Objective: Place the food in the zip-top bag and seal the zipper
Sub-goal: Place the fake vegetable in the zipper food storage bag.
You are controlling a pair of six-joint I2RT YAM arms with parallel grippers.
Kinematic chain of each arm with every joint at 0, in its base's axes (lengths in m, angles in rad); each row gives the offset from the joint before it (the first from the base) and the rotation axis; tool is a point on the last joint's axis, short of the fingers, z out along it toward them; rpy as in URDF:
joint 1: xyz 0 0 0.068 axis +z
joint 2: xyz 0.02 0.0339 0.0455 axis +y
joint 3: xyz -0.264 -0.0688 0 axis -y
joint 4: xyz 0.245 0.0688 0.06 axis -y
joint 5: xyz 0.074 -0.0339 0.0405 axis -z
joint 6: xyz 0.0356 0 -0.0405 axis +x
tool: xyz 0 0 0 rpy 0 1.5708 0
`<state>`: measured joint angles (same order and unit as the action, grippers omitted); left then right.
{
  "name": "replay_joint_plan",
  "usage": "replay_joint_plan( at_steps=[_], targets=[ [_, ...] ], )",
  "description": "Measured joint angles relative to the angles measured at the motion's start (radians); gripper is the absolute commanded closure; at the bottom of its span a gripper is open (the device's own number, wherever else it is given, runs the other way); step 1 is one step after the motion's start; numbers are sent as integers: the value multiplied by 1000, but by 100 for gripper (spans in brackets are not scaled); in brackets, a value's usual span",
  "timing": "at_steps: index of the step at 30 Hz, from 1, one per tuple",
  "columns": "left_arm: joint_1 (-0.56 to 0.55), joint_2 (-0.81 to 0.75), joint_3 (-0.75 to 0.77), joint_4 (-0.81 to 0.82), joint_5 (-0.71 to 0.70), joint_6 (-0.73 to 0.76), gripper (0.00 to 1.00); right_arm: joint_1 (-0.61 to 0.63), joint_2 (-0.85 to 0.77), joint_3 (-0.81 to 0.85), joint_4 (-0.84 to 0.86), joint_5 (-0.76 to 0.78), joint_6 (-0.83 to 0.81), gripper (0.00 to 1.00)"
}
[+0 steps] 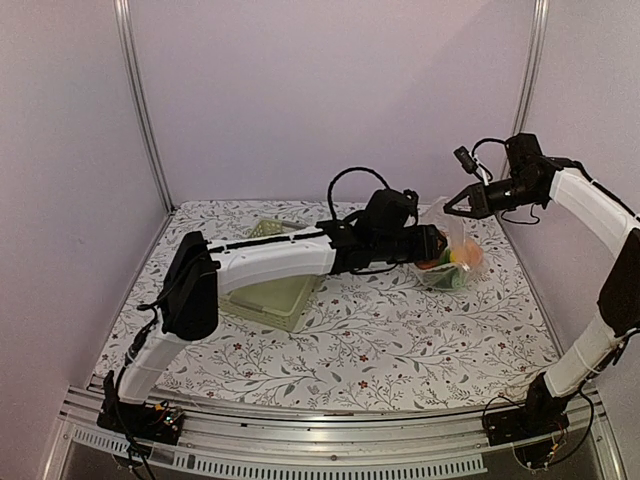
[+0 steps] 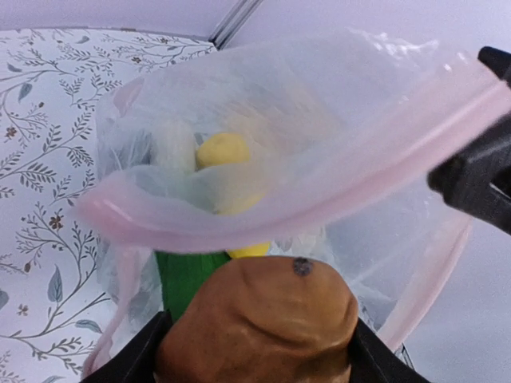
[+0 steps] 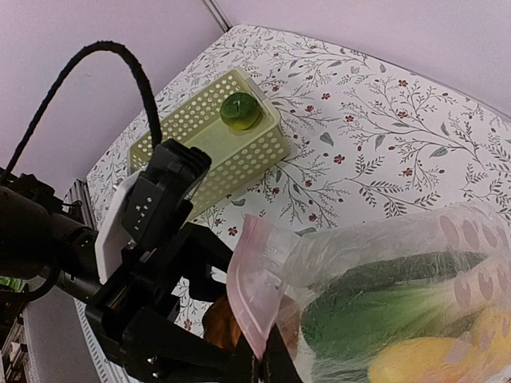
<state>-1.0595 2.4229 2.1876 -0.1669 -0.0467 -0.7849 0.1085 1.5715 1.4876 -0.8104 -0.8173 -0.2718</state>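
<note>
The clear zip-top bag (image 1: 455,255) hangs open at the table's right. Its pinkish zipper (image 2: 263,215) is held up by my right gripper (image 3: 267,363), shut on the mouth edge (image 3: 255,287); the gripper also shows in the top view (image 1: 450,208). Inside lie green (image 3: 375,319) and yellow food (image 2: 223,152). My left gripper (image 2: 255,351) is shut on a brown food piece (image 2: 259,323) at the bag's mouth; from above it is at the bag's left (image 1: 432,245). A yellow-green piece (image 3: 239,110) lies in the basket.
The pale green lattice basket (image 1: 262,297) sits left of centre, partly under my left arm; it also shows in the right wrist view (image 3: 231,152). A black cable (image 3: 96,72) loops over the left arm. The flowered table (image 1: 400,340) is walled on both sides.
</note>
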Motion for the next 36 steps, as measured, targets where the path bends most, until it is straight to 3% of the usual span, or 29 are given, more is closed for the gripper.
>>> replay_joint_plan(
  at_steps=[4, 7, 8, 9, 10, 21, 32, 36],
  targets=[
    [15, 40, 31, -12, -4, -68, 52, 20, -3, -13, 1, 0, 3, 100],
    [28, 57, 40, -12, -3, -108, 44, 31, -6, -19, 2, 0, 3, 100],
    [32, 63, 46, -12, -3, -121, 30, 35, -6, -20, 2, 0, 3, 100],
    [35, 70, 57, -11, -2, -134, 7, 36, -6, -21, 3, 0, 3, 100],
    [37, 79, 70, -11, 1, -150, 1, 37, -6, -22, 3, -1, 4, 100],
    [42, 103, 134, -10, 38, -176, 0, 34, 3, 1, -2, 12, 15, 100],
    [27, -233, -225, 62, -30, -23, 0, 13, 38, 74, -6, 17, 26, 100],
    [21, -343, -344, 122, -33, -3, 21, 13, 38, 74, -6, 17, 25, 100]
  ],
)
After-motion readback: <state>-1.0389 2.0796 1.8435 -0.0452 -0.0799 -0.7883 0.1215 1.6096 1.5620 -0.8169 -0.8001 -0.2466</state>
